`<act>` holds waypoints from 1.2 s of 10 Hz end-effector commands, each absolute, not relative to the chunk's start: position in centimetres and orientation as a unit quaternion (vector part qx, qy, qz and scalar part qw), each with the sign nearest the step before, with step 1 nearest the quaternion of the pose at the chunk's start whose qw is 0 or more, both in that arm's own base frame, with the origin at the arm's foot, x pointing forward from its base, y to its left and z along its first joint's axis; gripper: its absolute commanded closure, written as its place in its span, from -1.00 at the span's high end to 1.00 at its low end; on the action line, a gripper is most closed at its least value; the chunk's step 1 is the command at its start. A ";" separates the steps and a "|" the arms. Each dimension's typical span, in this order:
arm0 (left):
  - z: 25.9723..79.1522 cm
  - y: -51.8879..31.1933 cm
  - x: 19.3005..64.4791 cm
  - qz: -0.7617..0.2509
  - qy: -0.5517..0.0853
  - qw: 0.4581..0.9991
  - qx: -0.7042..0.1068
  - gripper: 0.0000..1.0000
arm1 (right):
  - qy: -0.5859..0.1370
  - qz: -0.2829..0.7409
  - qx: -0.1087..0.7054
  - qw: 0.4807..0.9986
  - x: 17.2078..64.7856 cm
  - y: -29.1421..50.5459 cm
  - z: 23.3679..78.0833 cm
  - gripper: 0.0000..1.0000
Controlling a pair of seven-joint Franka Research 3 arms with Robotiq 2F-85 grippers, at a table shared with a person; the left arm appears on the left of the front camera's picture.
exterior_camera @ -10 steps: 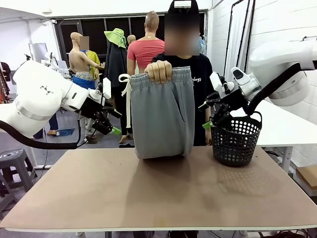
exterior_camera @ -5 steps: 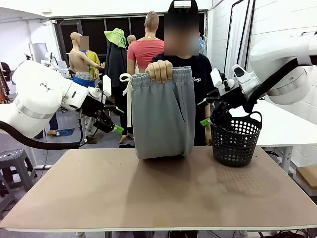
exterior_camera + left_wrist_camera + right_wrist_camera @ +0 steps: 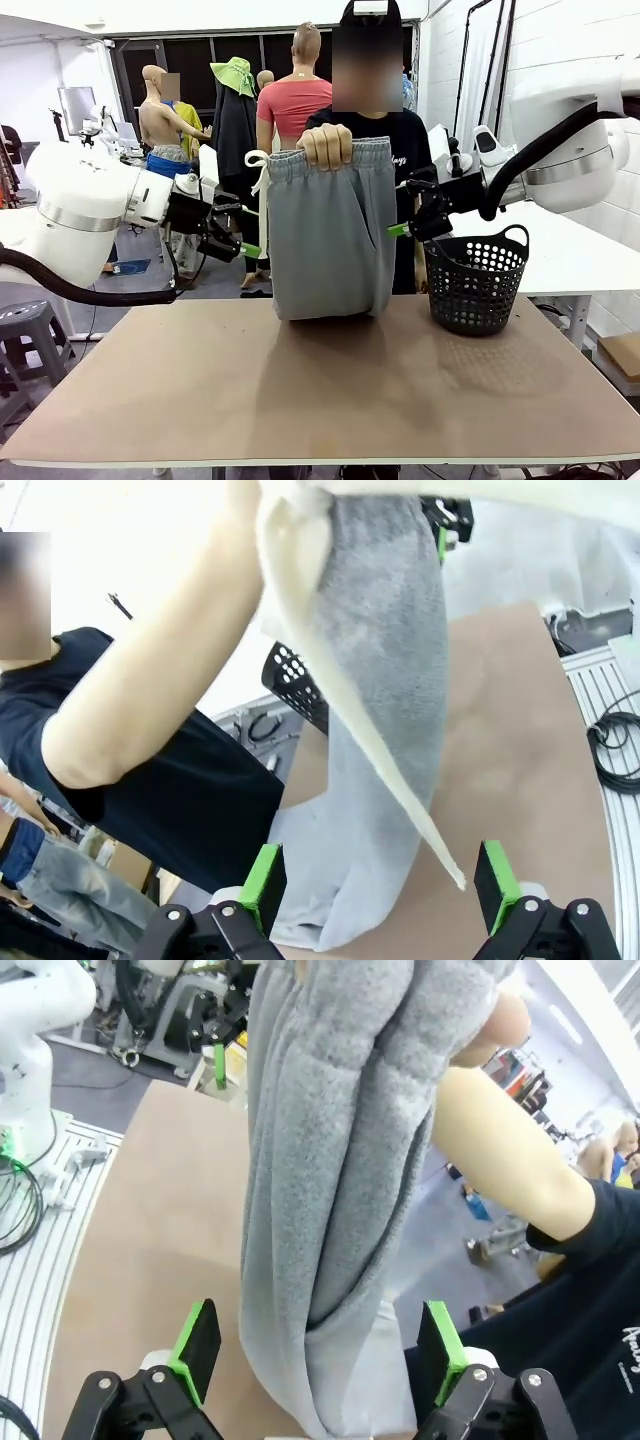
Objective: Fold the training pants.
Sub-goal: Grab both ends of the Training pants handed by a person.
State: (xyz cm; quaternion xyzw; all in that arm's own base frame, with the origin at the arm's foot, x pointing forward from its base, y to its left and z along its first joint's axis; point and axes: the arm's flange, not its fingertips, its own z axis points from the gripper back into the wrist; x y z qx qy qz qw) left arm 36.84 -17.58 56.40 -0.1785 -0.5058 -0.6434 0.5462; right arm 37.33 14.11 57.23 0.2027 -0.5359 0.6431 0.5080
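A person stands at the far side of the table [image 3: 320,390] and holds up the training pants [image 3: 330,240] by the waistband. The person's hand [image 3: 322,145] bunches the gathered grey fabric at chest height. The pants hang straight down, doubled over, and their lower end meets the table top near its far edge. A white drawstring [image 3: 258,200] dangles down the picture-left side of the waistband.

Your left gripper [image 3: 240,230] hovers in the air just beside the pants on that drawstring side. Its jaws are spread wide and hold nothing. In the left wrist view, the left gripper [image 3: 380,880] shows green pads well apart, with the grey pants [image 3: 390,630] and the drawstring [image 3: 340,710] hanging beyond them.

Your right gripper [image 3: 408,210] hovers just beside the opposite edge of the pants, above a black basket [image 3: 478,285] that stands on the table. Its jaws are also spread wide and empty. In the right wrist view, the right gripper [image 3: 320,1350] frames the hanging pants [image 3: 330,1160] between its parted pads, not touching the fabric.
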 end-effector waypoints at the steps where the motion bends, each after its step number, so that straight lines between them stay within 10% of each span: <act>1: 56.0 -18.1 37.9 -0.631 -0.537 0.528 -0.186 1.00 | -0.538 0.650 0.231 0.485 38.2 14.6 56.4 1.00; 12: 57.2 -21.4 37.2 -0.595 -0.557 0.502 -0.289 1.00 | -0.548 0.658 0.295 0.424 37.1 16.9 57.4 1.00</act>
